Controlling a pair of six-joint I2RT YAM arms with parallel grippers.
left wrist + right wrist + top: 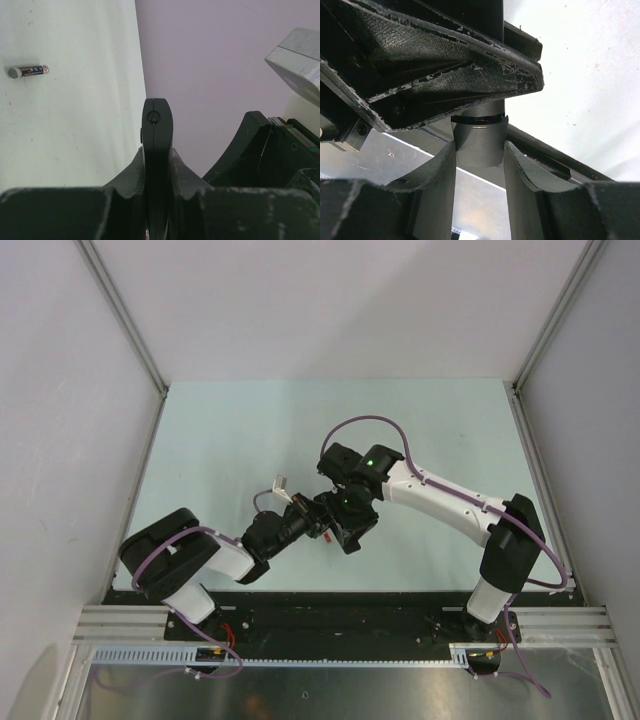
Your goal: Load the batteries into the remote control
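Note:
The remote control [157,125] stands on its thin edge as a slim black bar, and my left gripper [158,150] is shut on it. In the right wrist view its grey end [480,142], ringed by a dark band, pokes out from under the left gripper's scratched black fingers [445,80]. My right gripper [480,150] is shut on that end, one finger pressing on each side. Seen from above, both grippers [318,512] [345,525] meet above the table's middle. One battery [28,71], with an orange-and-black label, lies alone on the table.
The pale green table [250,430] is boxed in by white walls and metal corner posts [125,315]. A grey frame piece [297,60] and the black body of the right arm [260,145] sit close on the right of the left wrist view.

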